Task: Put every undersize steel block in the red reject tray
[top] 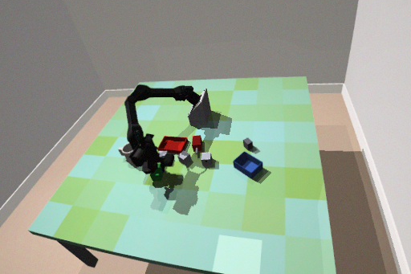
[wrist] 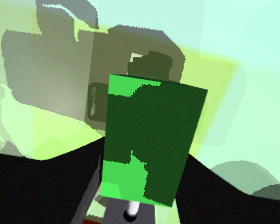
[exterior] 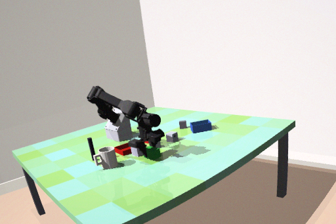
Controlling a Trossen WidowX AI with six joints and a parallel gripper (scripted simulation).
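Your gripper (top: pixel 157 163) (exterior: pixel 151 147) (wrist: pixel 143 141) clamped on the green gauge (top: pixel 156 173) (exterior: pixel 153 152) (wrist: pixel 153 140), its pin toward a steel block (wrist: pixel 118 215) just beside, red tray (top: pixel 172 145) (exterior: pixel 123 149) near, blue bin (top: pixel 248 165) (exterior: pixel 201 126) well apart
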